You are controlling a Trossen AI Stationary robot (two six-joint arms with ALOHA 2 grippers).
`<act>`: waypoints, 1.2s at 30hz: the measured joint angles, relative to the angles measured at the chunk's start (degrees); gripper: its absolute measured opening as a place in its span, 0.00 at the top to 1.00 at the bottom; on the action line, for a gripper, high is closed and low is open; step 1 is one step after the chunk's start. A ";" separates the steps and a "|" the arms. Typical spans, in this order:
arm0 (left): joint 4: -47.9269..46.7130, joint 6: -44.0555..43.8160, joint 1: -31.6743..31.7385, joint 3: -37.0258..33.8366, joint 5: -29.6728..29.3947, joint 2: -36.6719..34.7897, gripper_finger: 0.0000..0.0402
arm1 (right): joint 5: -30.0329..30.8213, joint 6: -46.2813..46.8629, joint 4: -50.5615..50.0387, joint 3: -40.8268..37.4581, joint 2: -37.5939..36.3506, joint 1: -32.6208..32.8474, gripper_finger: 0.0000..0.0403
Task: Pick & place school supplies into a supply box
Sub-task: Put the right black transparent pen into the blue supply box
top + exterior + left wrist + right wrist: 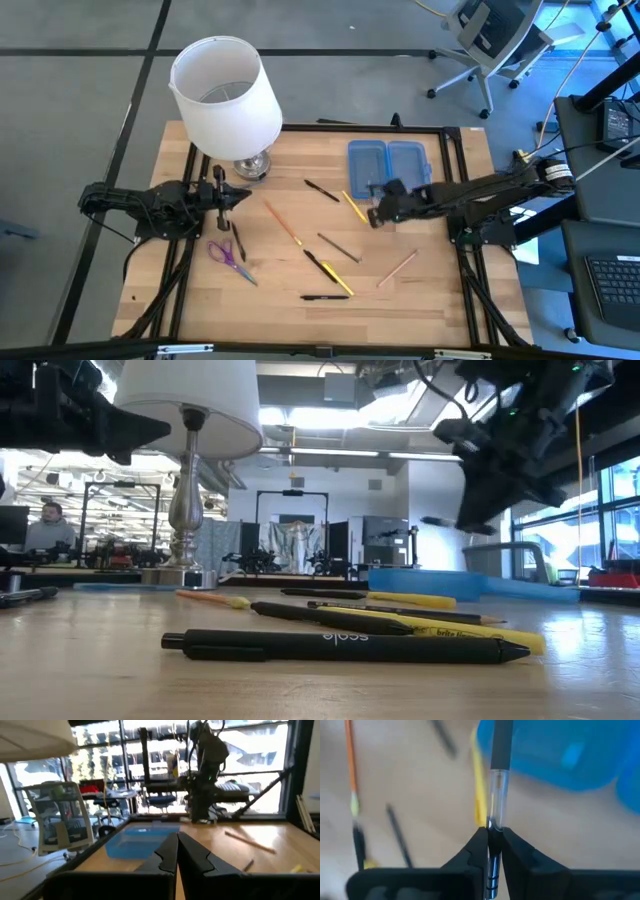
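Nearest the low camera lies a black pen (340, 647) flat on the wooden desk (90, 670), printed lettering on its barrel and its tip pointing toward the picture's right. Just behind it are a yellow pen (470, 632) and a dark pencil (400, 610), then an orange pencil (212, 599) toward the lamp. From above, these supplies lie scattered over the middle of the desk: the orange pencil (283, 222), a yellow-and-black pen (330, 272), a tan pencil (398, 267), and another black pen (324, 297) by the front edge. Purple-handled scissors (226, 256) lie toward the left, near the left hand (243, 195), which is raised with its fingers pressed together and holding nothing.

Farther back, the right hand (374, 214) hangs above the desk just in front of the blue supply box (388, 166), its fingers clamped narrowly on a pen with a clear barrel and dark grip (496, 785). Below it lies a yellow pencil (353, 206). The supply box lies opened flat, both halves side by side, near the back edge of the desk. A white-shaded lamp (226, 92) stands at the back left.
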 joint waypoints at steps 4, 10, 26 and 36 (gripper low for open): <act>3.42 0.00 0.00 0.00 -2.46 0.00 0.99 | 2.11 -6.62 -0.09 0.02 -0.63 -8.35 0.89; 6.21 0.00 0.02 0.00 -6.81 -0.02 0.99 | -5.09 -16.23 3.83 0.04 2.64 -20.70 0.89; 6.03 -0.02 0.01 0.00 -7.29 0.00 0.99 | -6.76 -19.92 9.48 0.04 16.03 -26.39 0.89; 6.03 -0.02 0.00 0.00 -7.29 0.00 0.99 | -7.59 -18.96 9.47 0.05 18.88 -26.39 0.82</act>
